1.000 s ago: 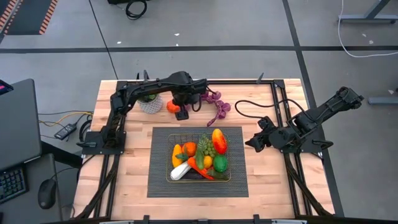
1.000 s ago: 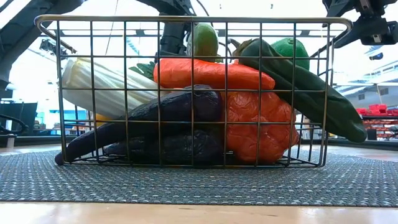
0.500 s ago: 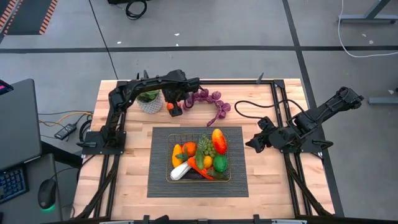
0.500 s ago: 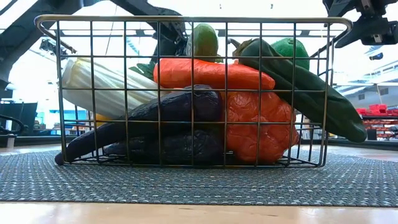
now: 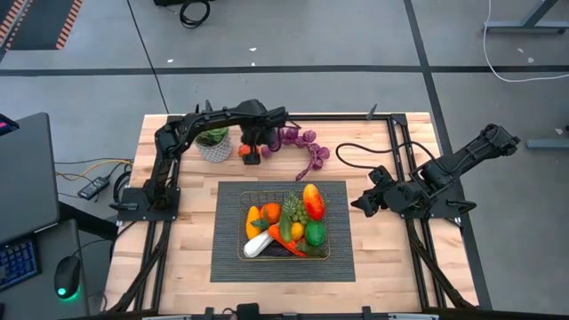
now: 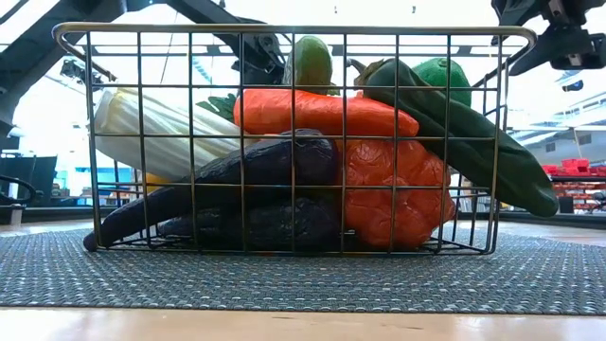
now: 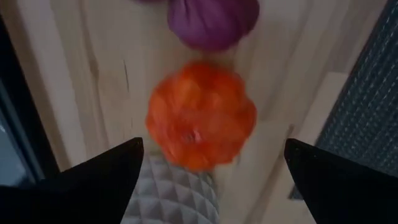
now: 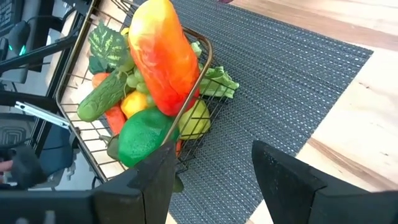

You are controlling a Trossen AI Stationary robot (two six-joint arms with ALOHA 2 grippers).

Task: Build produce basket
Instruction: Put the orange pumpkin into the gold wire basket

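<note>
The left end effector (image 5: 252, 158) hovers wide open, holding nothing, over a small round orange fruit (image 7: 200, 115) at the desk's (image 5: 391, 267) 11 o'clock; the brass-coloured wire basket (image 5: 316, 255) of produce (image 5: 311, 201) sits centre, on a dark ribbed mat (image 5: 342, 267). The right end effector (image 5: 359, 206) idles half-open at 3 o'clock.

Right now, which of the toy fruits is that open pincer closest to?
The small orange outside the basket, beside the white plant pot. The left pincer hovers open right above it; the purple onions lie farther off.

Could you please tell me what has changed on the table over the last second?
The left gripper has drawn back toward the white plant pot and now hangs open over the small orange beside it. The right gripper, the basket and the purple onions have not moved.
</note>
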